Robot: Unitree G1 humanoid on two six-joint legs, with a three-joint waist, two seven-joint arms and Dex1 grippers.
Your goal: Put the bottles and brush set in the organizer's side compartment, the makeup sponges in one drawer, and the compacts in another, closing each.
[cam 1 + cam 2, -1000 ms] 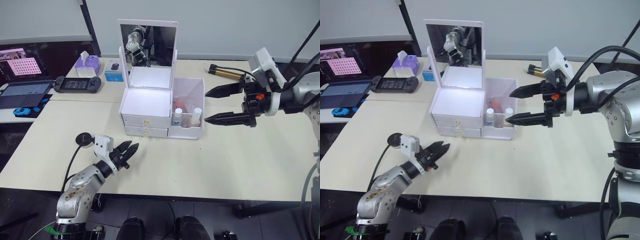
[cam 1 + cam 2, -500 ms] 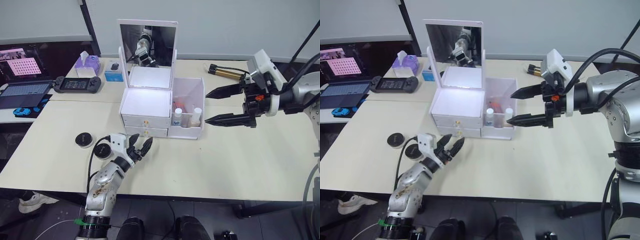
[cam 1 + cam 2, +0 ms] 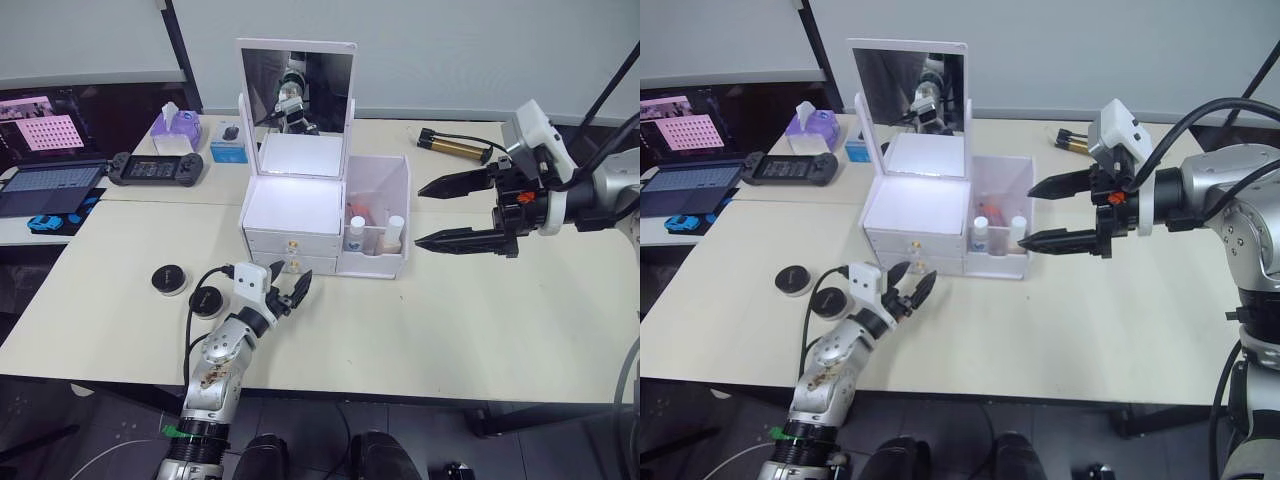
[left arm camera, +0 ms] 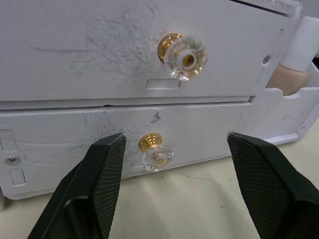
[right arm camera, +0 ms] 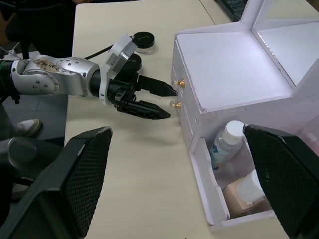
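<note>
My left gripper (image 4: 167, 162), fingers spread and empty, brackets the lower drawer's knob (image 4: 156, 156) on the organizer (image 3: 295, 210) mid-table, so I judge opening that drawer is the step and pinching the knob comes next, with the compacts (image 3: 168, 279) waiting near the table's front-left edge.

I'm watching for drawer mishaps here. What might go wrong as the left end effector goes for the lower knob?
The left end effector is open around the small lower knob, close under the upper knob; it may slip off or bump that one. Pulling may drag the light organizer along the table. Two compacts sit beside the arm's cable, which might sweep them.
</note>
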